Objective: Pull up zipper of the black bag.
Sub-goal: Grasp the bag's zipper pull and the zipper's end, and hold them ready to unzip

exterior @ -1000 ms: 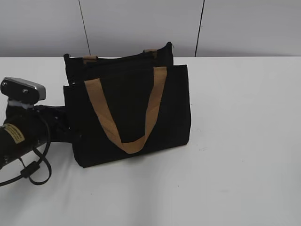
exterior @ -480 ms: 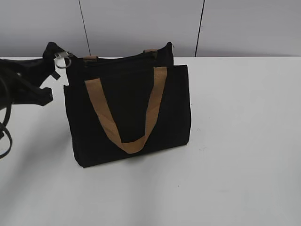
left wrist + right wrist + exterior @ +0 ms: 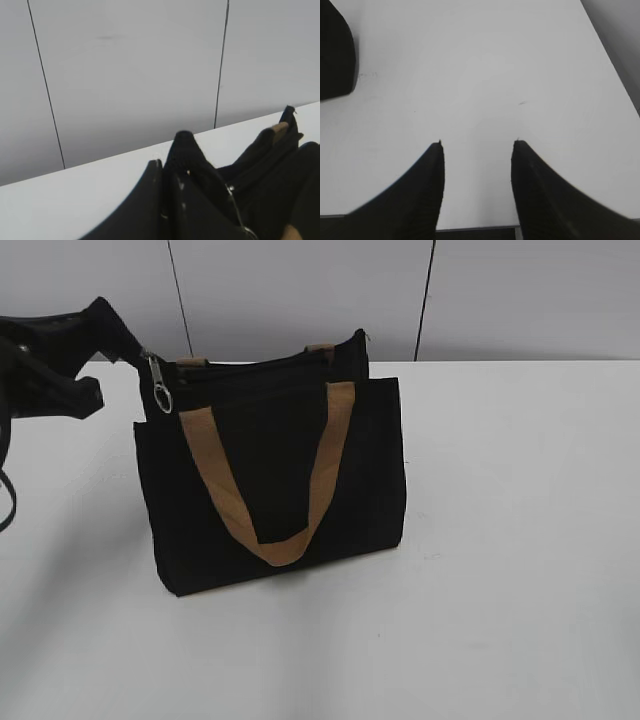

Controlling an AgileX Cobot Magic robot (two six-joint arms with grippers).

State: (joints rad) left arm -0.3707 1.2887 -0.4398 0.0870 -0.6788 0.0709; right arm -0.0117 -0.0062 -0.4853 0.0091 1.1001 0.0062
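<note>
The black bag (image 3: 270, 480) stands upright mid-table, a tan handle (image 3: 285, 545) hanging down its front. The zipper (image 3: 250, 362) runs along its top edge. Its silvery ring pull tab (image 3: 161, 392) hangs free at the top left corner. My left gripper (image 3: 98, 322) is at that corner, shut on a peak of black bag fabric at the zipper's end. In the left wrist view, the jaws (image 3: 169, 165) pinch that fabric, with the pull tab (image 3: 240, 215) just right of them and the bag (image 3: 280, 170) beyond. My right gripper (image 3: 477, 145) is open and empty over bare table; it is out of the exterior view.
The white table (image 3: 520, 540) extends to the right and front of the bag. A grey panelled wall stands right behind it. In the right wrist view a corner of the bag (image 3: 335, 55) shows at the upper left, and the table's edge (image 3: 475, 229) lies just under the jaws.
My left arm rose from table level beside the bag to its top left corner. The corner fabric is now drawn up and left, and the ring pull tab hangs down.
</note>
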